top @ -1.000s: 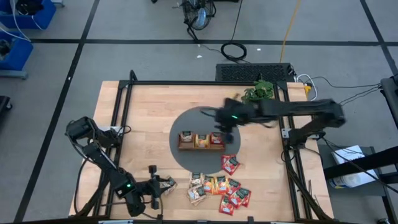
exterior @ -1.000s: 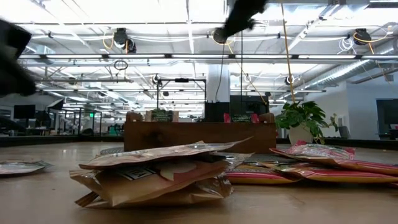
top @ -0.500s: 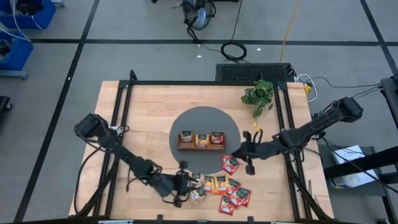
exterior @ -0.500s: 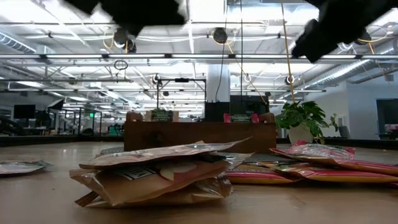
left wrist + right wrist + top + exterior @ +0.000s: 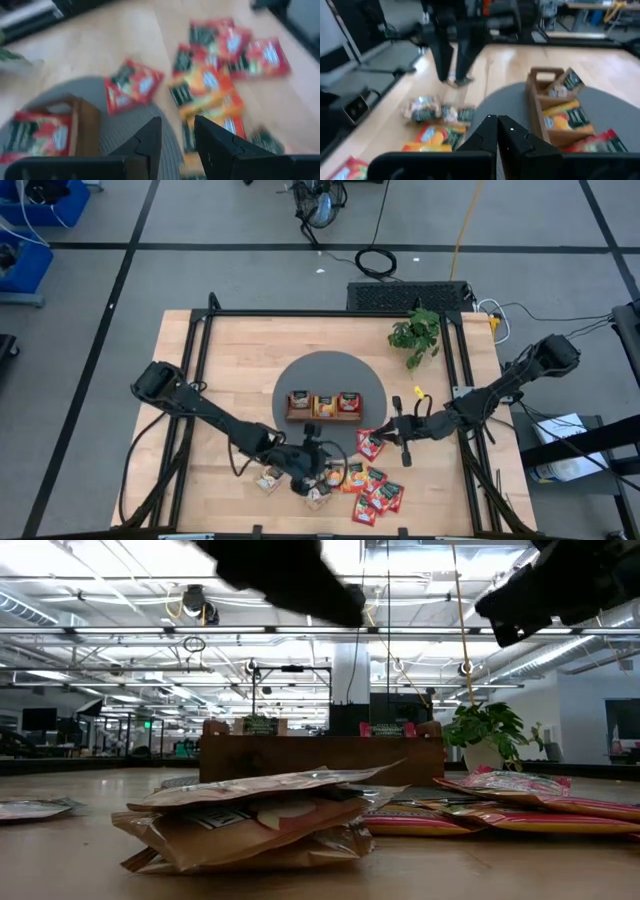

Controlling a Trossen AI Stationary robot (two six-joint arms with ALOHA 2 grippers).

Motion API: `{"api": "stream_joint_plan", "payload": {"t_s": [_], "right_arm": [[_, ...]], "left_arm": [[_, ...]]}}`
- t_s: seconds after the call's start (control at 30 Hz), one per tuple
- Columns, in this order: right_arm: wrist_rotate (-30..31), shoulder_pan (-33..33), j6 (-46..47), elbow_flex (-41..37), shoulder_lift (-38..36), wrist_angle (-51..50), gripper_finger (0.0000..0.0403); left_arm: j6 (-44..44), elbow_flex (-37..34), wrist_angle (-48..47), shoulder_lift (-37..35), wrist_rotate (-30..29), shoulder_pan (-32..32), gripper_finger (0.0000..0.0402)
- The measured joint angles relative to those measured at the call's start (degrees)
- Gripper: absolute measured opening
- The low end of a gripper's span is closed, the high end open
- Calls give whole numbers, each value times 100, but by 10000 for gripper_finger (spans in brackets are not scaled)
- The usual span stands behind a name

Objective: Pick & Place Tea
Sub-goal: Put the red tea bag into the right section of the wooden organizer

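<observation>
Moved since earlier: left gripper (image 5: 312,463) has swung in from the table's near-left edge to hang over the pile; right gripper (image 5: 403,429) has left the tray and moved toward 6 o'clock.
Tea (image 5: 352,481): loose heap of flat square sachets, red, orange and tan-and-green with dark labels, on the wooden table (image 5: 230,370) at 6 o'clock of the tray (image 5: 322,406).
Key relation: pile lies just toward 3 o'clock of the left gripper, the nearer arm; square sachets show no long axis.
Left fingers (image 5: 150,142): slightly apart, holding nothing.
Right fingers (image 5: 515,135): together, empty, near the lone red sachet (image 5: 371,444).
Tray: three compartments, each already holding sachets.
</observation>
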Motion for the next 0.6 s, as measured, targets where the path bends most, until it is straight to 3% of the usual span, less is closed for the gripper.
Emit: {"api": "stream_joint_plan", "payload": {"t_s": [0.2, 0.33, 0.47, 0.6], "right_arm": [[61, 40, -500, -329, 63, 768, 1], [149, 52, -679, -358, 107, 872, 1], [135, 158, -714, -356, 107, 884, 1], [165, 268, -670, -356, 100, 769, 1]], "left_arm": [[74, -211, -201, 2, -292, -131, 120], [202, -228, -218, -55, -982, -182, 120], [499, -494, 12, -506, -1193, -425, 120], [631, -1262, 568, -1094, -1613, -613, 120]]}}
